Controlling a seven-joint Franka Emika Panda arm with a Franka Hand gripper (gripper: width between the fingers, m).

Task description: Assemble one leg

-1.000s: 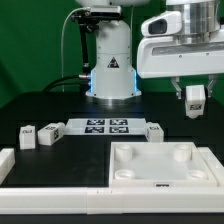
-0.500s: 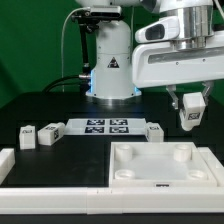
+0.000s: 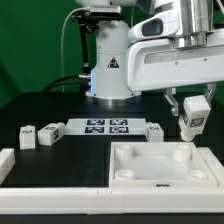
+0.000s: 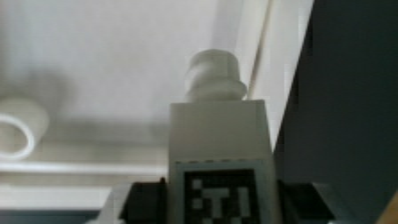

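Note:
My gripper [image 3: 190,108] is shut on a leg [image 3: 189,122], a small white block with a black-and-white tag, and holds it just above the far right corner of the large white square panel [image 3: 160,168]. In the wrist view the held leg [image 4: 221,130] sits between my dark fingers [image 4: 143,200], its peg end pointing at the panel [image 4: 107,60] near a round socket [image 4: 22,122]. Three more legs lie on the table: two at the exterior view's left [image 3: 27,136] [image 3: 49,131] and one right of the marker board [image 3: 154,130].
The marker board [image 3: 104,126] lies in front of the robot base [image 3: 110,70]. A white L-shaped rail [image 3: 30,172] runs along the front and right of the panel. The table surface is black.
The gripper with the leg has come nearer the camera and slightly toward the exterior view's left, now close over the panel's far right corner. The other parts have not moved.

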